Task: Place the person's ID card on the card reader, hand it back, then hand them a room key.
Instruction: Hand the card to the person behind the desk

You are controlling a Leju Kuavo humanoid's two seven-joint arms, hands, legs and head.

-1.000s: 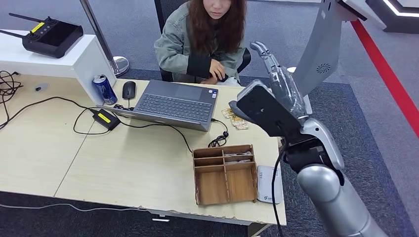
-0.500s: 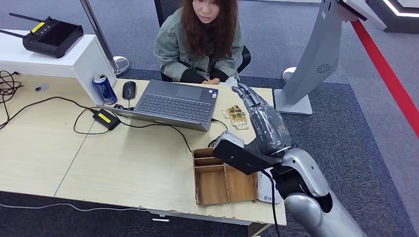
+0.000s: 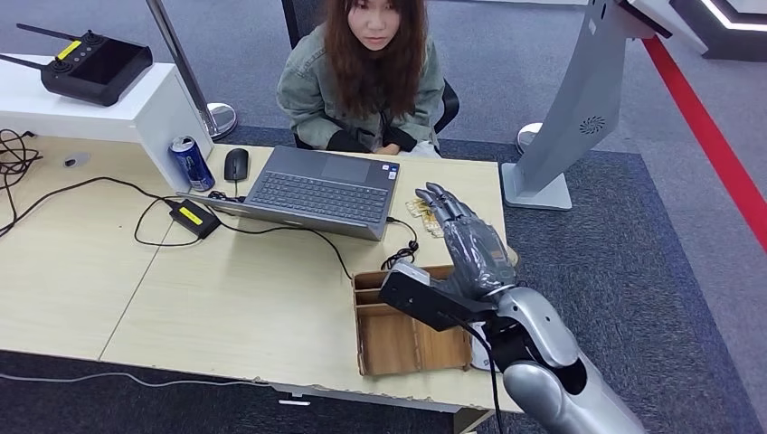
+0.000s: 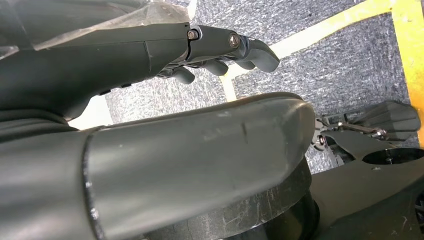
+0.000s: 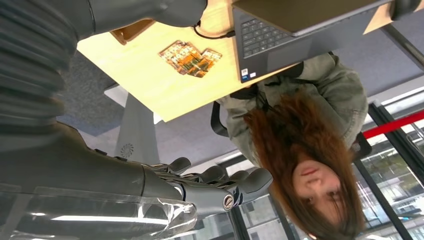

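Observation:
My right hand (image 3: 466, 244) hovers palm-down over the far right corner of the wooden compartment tray (image 3: 389, 344), its fingers stretched out and nothing in them; the right wrist view shows the same fingers (image 5: 215, 186) spread. A small pile of patterned cards (image 3: 421, 210) lies on the desk just beyond the fingertips, also visible as the cards (image 5: 190, 56) beside the laptop. A sliver of the white card reader (image 3: 478, 355) peeks out under my forearm, right of the tray. The person (image 3: 366, 81) sits across the desk with hands drawn in. My left hand (image 4: 215, 45) hangs over the floor, holding nothing.
An open laptop (image 3: 317, 192) stands in front of the person, with its cable running to a black adapter (image 3: 193, 218). A blue can (image 3: 191, 163) and a mouse (image 3: 236, 165) sit at the far left. A grey kiosk stand (image 3: 579, 99) rises right of the desk.
My right arm has come down from high in front of the person to low over the tray. The person has pulled both hands back and now sits upright.

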